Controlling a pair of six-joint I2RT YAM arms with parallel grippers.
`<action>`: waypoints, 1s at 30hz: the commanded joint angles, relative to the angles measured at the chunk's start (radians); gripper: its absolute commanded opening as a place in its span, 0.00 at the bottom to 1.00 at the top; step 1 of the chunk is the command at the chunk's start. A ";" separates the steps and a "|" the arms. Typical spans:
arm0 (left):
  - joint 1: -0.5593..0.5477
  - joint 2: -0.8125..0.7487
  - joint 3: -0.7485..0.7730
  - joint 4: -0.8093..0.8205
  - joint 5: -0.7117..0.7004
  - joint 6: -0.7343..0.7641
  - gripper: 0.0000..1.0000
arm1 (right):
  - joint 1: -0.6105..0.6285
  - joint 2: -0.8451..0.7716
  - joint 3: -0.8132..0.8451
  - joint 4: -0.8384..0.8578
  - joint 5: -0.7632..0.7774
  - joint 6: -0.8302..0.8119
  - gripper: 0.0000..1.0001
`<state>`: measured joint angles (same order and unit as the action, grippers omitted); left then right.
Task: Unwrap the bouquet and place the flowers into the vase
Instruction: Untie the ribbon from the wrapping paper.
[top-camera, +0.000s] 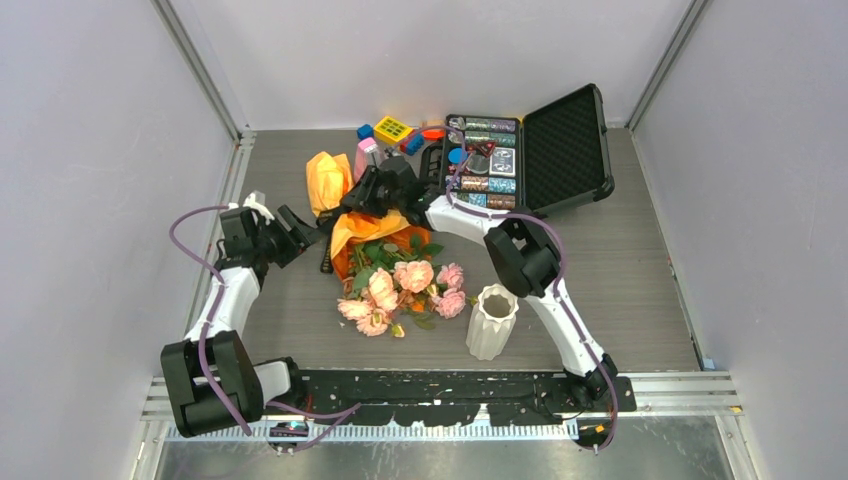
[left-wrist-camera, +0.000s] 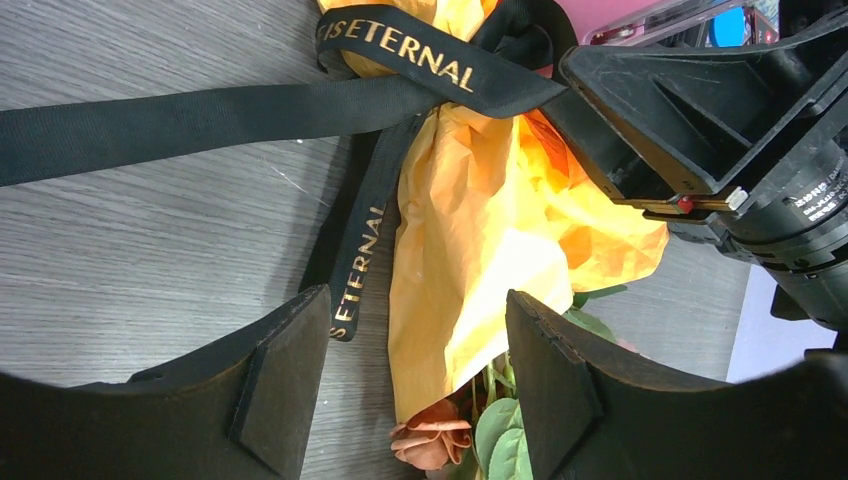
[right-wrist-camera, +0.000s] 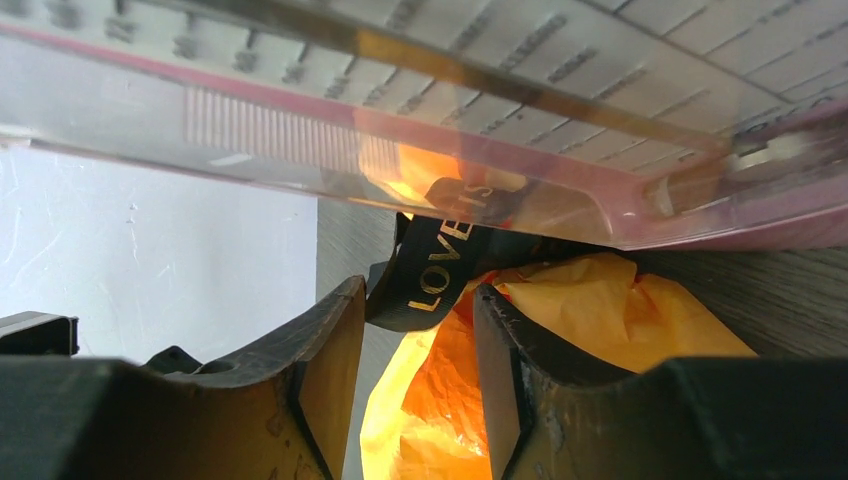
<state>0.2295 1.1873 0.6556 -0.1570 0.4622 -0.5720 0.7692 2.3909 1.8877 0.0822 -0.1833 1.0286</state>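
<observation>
Where the right pincer (right-wrist-camera: 418, 300) sits: jaws narrowed around a loop of black ribbon (right-wrist-camera: 440, 265), with orange paper (right-wrist-camera: 600, 310) between them; I cannot tell whether they pinch.
State of the left pincer (left-wrist-camera: 418, 300): jaws wide apart, holding nothing, paper and ribbon just ahead.
Lie of the bouquet (top-camera: 385, 265): flat, wrapped end under the right pincer, flowers (top-camera: 405, 290) pointing away from it.
Place of the vase (top-camera: 491, 320): upright, beyond the flowers, well apart from both pincers.
Ribbon lettering: gold, "IS ETERNAL", "LOVE".

Grey wood-grain table (top-camera: 640, 260) enclosed by plain pale walls (top-camera: 90, 150).
</observation>
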 joint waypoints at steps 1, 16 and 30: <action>0.003 -0.034 -0.004 -0.009 -0.010 0.017 0.66 | 0.021 -0.024 -0.011 0.053 0.024 0.014 0.52; 0.004 -0.037 -0.024 -0.017 -0.023 0.027 0.67 | 0.032 0.036 0.085 0.057 0.035 0.036 0.33; 0.003 0.040 -0.035 0.064 -0.094 0.030 0.68 | 0.030 -0.099 -0.037 0.089 0.055 -0.029 0.00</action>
<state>0.2295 1.1858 0.5831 -0.1555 0.4149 -0.5659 0.7967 2.3882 1.8938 0.1219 -0.1543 1.0401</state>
